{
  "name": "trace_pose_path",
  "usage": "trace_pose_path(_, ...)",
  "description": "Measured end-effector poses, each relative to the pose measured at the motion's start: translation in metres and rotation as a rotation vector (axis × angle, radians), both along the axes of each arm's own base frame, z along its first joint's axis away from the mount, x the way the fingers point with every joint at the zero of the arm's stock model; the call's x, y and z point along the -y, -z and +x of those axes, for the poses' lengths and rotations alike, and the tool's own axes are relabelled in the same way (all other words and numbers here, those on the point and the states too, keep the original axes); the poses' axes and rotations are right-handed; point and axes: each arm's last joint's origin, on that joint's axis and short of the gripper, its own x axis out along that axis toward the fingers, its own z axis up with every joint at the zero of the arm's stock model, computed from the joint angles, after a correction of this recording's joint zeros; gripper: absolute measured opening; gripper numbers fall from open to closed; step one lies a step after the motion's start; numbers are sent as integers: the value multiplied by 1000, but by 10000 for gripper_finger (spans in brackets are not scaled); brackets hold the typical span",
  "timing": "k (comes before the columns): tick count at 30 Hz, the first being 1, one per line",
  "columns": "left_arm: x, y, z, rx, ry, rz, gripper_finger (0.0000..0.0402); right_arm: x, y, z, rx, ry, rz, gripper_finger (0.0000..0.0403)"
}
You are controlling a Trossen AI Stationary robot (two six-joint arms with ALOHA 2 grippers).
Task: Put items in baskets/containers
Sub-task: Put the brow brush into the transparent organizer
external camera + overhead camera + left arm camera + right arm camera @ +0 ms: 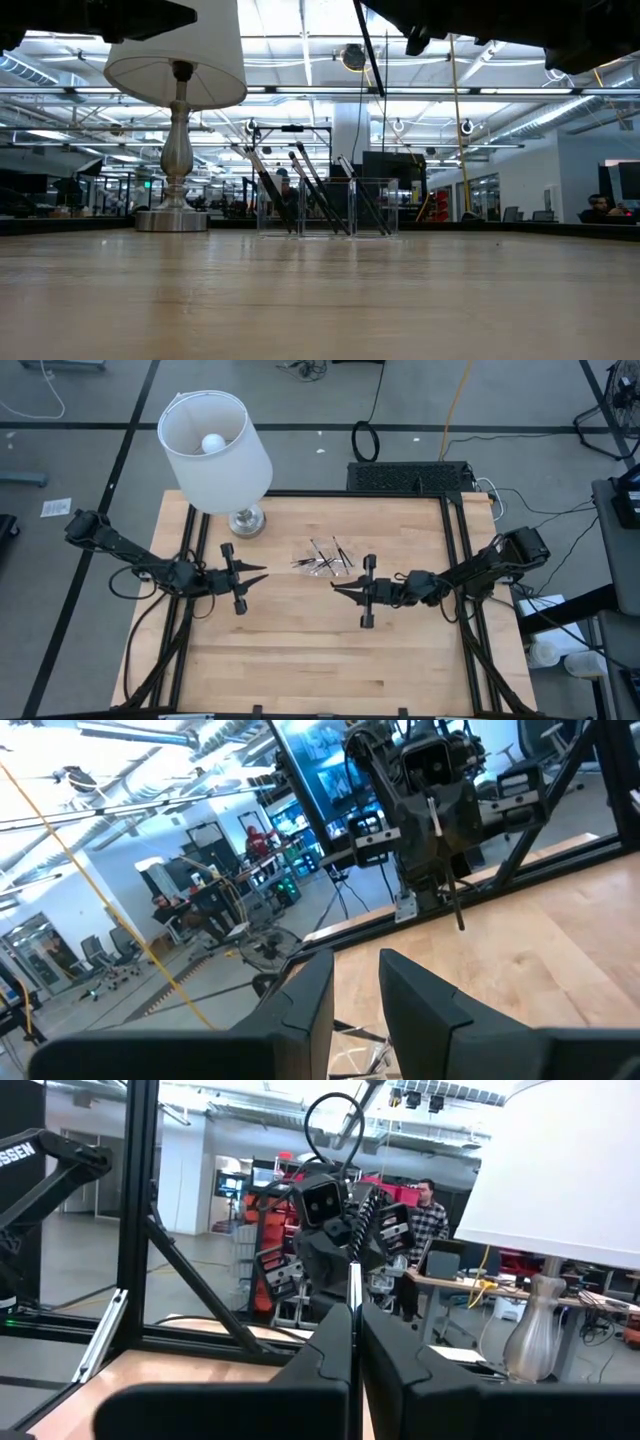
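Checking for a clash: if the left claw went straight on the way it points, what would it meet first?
Probably the right claw, which faces the left claw across bare table. The clear tray of sticks lies off that line, toward the lamp.

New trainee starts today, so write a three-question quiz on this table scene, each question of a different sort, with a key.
1. True or false: the thin dark sticks lean inside the clear tray.
2. Which stands nearer the lamp in the high view: A) the left gripper or B) the right gripper?
3. Fill in: the right gripper's fingers are ____, while the left gripper's fingers show a gap.

Key: 1 true. 2 A. 3 shut.
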Motion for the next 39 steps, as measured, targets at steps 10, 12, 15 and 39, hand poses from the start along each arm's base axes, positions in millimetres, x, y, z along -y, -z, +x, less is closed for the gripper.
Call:
trace_pose_path(10, 0, -1, 0, 21, 4, -41, 93, -1, 1, 0, -7, -23, -8, 0)
trace_pose_path(12, 0, -1, 0, 24, 6, -60, 93, -2, 1, 0, -2, -77, -23, 0)
trace_pose_path(15, 0, -1, 0, 25, 6, -63, 93, -3, 0, 0, 2, -119, -47, 0)
trace_pose_path(39, 0, 1, 0, 6, 8, -75, 93, 11, 3, 4, -30, -77, -10, 0)
